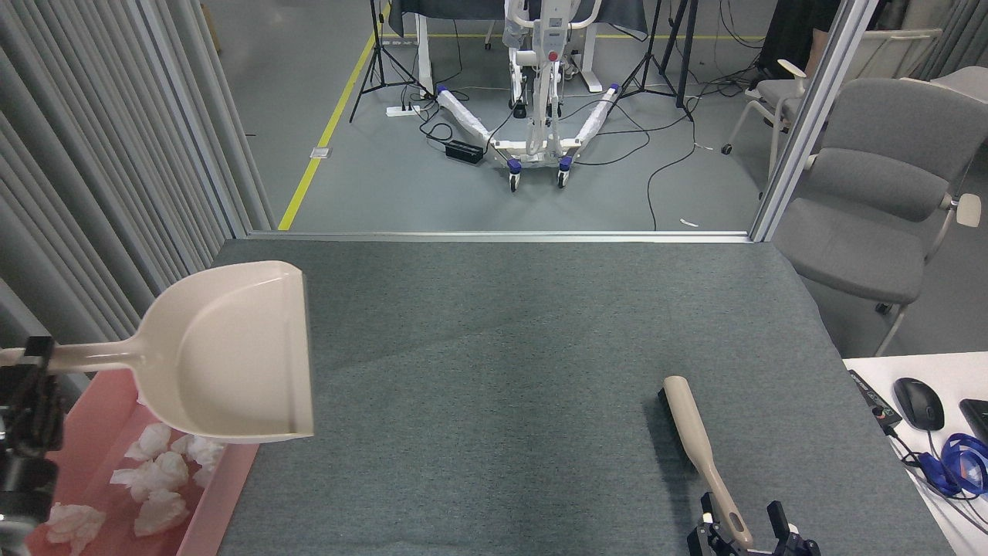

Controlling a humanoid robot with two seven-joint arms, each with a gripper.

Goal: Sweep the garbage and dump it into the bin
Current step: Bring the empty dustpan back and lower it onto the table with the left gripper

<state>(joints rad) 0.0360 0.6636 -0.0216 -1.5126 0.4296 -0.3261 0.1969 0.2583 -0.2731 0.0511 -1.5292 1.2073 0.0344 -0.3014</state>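
Note:
The beige dustpan [231, 355] hangs empty and roughly level over the table's left side, its scoop covering the far corner of the pink bin [231, 483]. My left gripper [32, 363] at the left edge is shut on the dustpan's handle. Several white tissue wads of garbage [158, 471] lie inside the bin. The beige brush [691, 428] lies flat on the grey mat at the lower right. My right gripper [742, 529] is open at the bottom edge, its fingers standing apart on either side of the handle's end.
A white desk [872, 371] with a black mouse [918, 403] and a blue lanyard [961, 463] adjoins the table on the right. A grey chair [872, 208] stands beyond it. Grey curtains [93, 193] line the left side.

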